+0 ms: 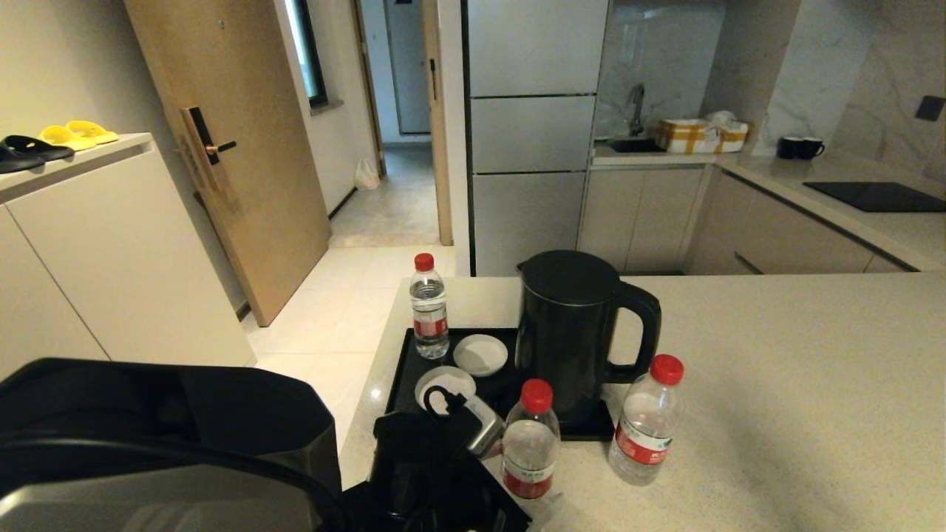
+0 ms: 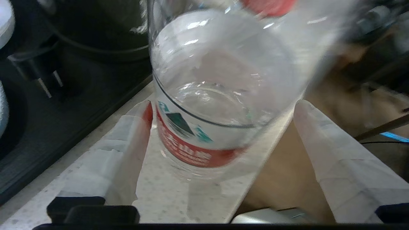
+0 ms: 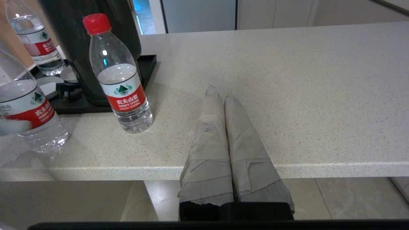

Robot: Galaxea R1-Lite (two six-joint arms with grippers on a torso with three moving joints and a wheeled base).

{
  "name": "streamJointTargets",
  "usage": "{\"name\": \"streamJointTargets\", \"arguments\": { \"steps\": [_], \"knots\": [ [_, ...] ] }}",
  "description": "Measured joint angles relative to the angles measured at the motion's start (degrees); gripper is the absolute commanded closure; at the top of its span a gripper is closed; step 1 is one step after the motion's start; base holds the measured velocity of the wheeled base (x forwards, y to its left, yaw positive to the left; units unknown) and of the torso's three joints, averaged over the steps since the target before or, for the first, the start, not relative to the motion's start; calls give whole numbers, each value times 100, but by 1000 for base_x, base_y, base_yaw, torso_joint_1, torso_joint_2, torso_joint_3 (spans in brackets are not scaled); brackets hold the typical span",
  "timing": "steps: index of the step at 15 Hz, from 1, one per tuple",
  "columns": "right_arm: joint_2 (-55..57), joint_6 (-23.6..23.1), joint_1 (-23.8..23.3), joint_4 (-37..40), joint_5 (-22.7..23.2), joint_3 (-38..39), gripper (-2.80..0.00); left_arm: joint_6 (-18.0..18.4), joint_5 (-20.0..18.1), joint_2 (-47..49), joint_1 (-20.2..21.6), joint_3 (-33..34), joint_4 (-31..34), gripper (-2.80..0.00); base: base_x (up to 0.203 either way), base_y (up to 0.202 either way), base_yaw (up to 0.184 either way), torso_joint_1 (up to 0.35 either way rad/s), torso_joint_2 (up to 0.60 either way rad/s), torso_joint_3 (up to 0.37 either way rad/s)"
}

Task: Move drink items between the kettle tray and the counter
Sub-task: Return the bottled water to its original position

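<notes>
Three clear, red-capped water bottles are in view. One (image 1: 429, 307) stands on the far left of the black kettle tray (image 1: 403, 369). Another (image 1: 645, 428) stands on the beige counter (image 1: 776, 384), right of the kettle (image 1: 565, 325). The third (image 1: 531, 443) stands on the counter by its front edge, just off the tray. My left gripper (image 2: 223, 103) is open around this bottle (image 2: 220, 95), which looks blurred, with one white-wrapped finger (image 2: 134, 143) on each side at label height. My right gripper (image 3: 219, 92) is shut and empty over the counter's front edge, right of the bottles.
Two small white dishes (image 1: 480, 353) and the kettle's plug (image 2: 35, 68) lie on the tray left of the kettle. The counter's front edge (image 3: 287, 166) runs under my right fingers. A white cabinet with slippers (image 1: 74, 137) stands far left.
</notes>
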Motion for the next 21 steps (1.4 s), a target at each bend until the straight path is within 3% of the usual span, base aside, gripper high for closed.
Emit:
{"name": "streamJointTargets", "arguments": {
  "steps": [8, 11, 12, 13, 15, 21],
  "knots": [
    [0, 2, -1, -1, 0, 0, 0, 292, 605, 202, -4, -627, 535, -280, 0, 0, 0, 0, 0, 0],
    [0, 2, 5, 1, 0, 0, 0, 309, 645, 222, 9, -732, 781, -280, 0, 0, 0, 0, 0, 0],
    [0, 2, 5, 1, 0, 0, 0, 304, 658, 222, 14, -769, 841, -79, 0, 0, 0, 0, 0, 0],
    [0, 2, 5, 1, -1, 0, 0, 304, 750, 222, 21, -808, 910, 0, 0, 0, 0, 0, 0, 0],
    [0, 2, 2, 0, 2, 0, 0, 298, 1005, 203, 32, -898, 942, 0, 0, 0, 0, 0, 0, 0],
    [0, 2, -1, -1, 0, 0, 0, 276, 1033, -357, 292, -739, 948, 0, 0, 0, 0, 0, 0, 0]
  ]
}}
